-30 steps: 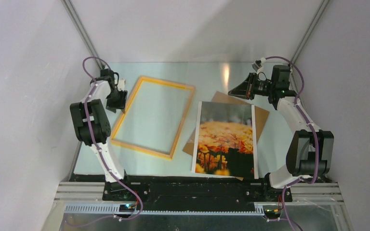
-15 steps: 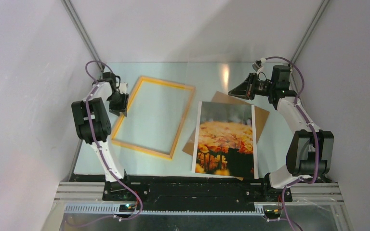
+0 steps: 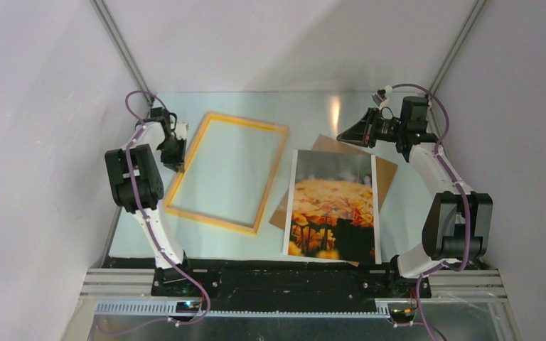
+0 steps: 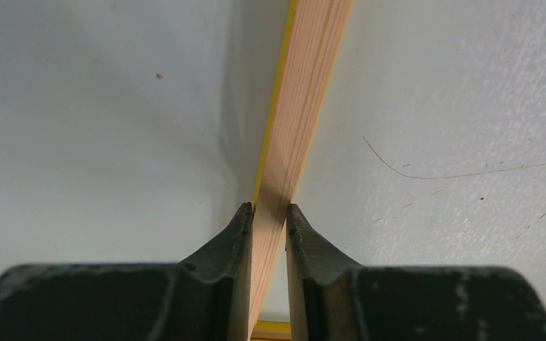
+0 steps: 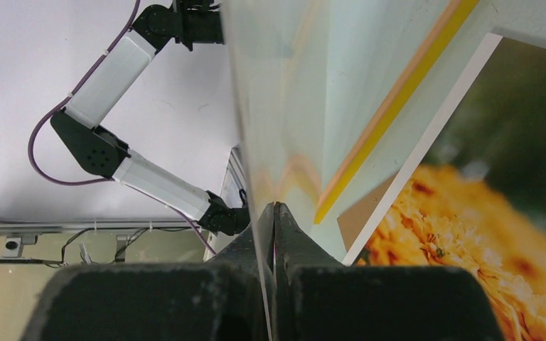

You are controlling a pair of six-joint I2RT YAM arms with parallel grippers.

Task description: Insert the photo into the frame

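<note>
The yellow-orange frame (image 3: 246,123) lies flat at the left middle of the table. My left gripper (image 3: 177,163) is shut on its left rail, and the wooden rail (image 4: 306,106) runs between the fingertips in the left wrist view, where the gripper (image 4: 269,210) shows. The photo (image 3: 333,206) of orange flowers lies right of the frame, on the brown backing board (image 3: 387,168). My right gripper (image 3: 342,134) is above the photo's far edge, shut on a thin clear pane (image 5: 291,92). The right wrist view shows the gripper (image 5: 274,207), the photo (image 5: 455,241) and the frame (image 5: 391,106).
White walls close in on the left, right and back of the pale table (image 3: 398,227). The backing board also shows in the right wrist view (image 5: 355,224). The left arm (image 5: 114,67) is visible beyond the pane.
My left wrist has shifted slightly at the frame's left rail. The frame has turned slightly; the photo and right arm have stayed where they were.
</note>
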